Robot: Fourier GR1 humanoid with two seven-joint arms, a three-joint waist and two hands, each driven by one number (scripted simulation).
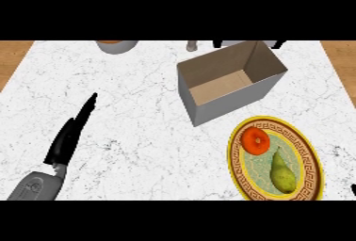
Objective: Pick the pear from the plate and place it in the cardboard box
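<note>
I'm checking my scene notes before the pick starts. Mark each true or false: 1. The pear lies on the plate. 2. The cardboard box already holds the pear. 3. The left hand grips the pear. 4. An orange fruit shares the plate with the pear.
1. True: the pear lies on the plate.
2. False: the cardboard box shows only its bare floor.
3. False: the left hand is open over the counter, far from the pear.
4. True: the orange fruit lies beside it.
</note>
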